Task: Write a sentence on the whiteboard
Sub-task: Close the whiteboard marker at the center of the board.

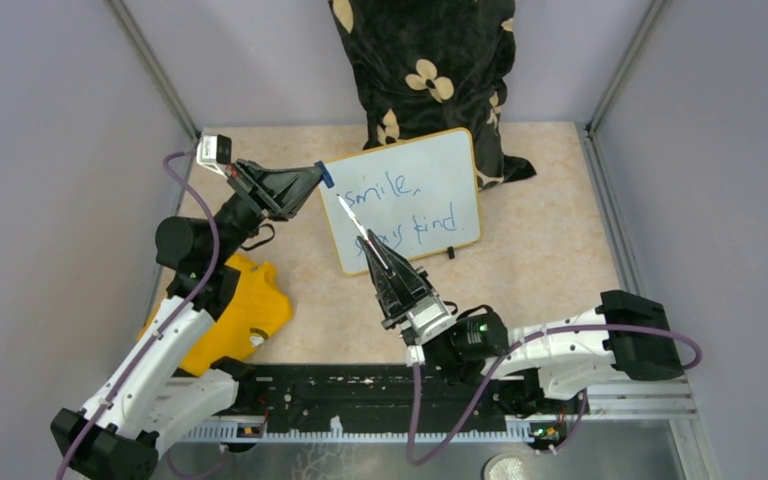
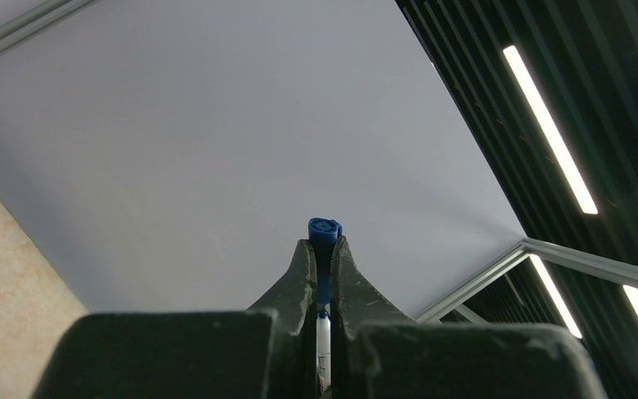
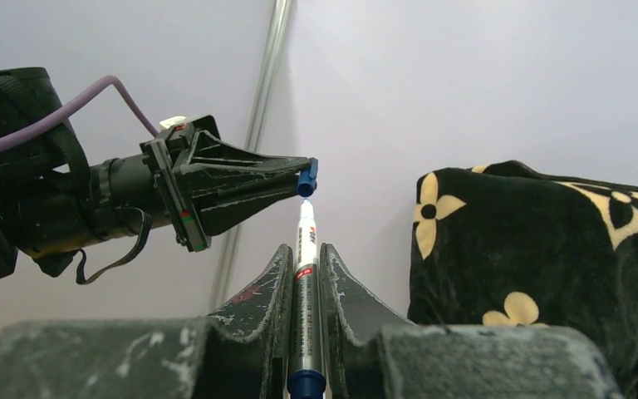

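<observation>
centrally, toward the far edge of the worktop: whiteboard (image 1: 435, 165) tipped up on its black feet, far right corner against black flowered cushion (image 1: 420, 60), sentence (image 1: 388, 190) "smile, stay kind" in blue across two lines. at the board's far left corner, left gripper (image 1: 322, 176) pinched tight on blue cap (image 2: 325, 230). reaching in from the near edge, right gripper (image 3: 305, 258) clamped around marker (image 3: 306, 283), tip aimed at the cap and just beside it; contact impossible to tell. marker and right fingers across the lower line, hiding part of "stay". near the left edge, yellow cloth (image 1: 245, 310) crumpled partly beneath the left arm.
</observation>
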Controlling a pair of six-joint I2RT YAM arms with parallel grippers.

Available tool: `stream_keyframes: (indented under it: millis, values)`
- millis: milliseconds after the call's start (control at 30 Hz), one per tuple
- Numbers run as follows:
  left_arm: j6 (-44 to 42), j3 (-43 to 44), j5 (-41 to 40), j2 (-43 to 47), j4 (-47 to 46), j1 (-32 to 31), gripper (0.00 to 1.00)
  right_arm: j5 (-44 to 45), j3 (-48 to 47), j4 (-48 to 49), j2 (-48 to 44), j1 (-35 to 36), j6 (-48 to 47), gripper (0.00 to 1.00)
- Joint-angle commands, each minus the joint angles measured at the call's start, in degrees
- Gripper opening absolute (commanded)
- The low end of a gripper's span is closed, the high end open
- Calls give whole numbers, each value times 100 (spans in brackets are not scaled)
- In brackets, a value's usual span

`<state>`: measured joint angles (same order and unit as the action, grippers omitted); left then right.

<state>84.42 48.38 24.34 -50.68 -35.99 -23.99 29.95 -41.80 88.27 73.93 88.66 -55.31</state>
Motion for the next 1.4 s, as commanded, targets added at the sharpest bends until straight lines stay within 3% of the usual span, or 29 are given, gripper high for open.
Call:
stream_keyframes:
  millis: [0,1367]
  values:
    - [49,35,117,154,-184,26,0,121,-328,1030,-81,-90,189,0]
    - [-51,121,147,10,19,-39,0,105,-390,1033,71,-130,354,0]
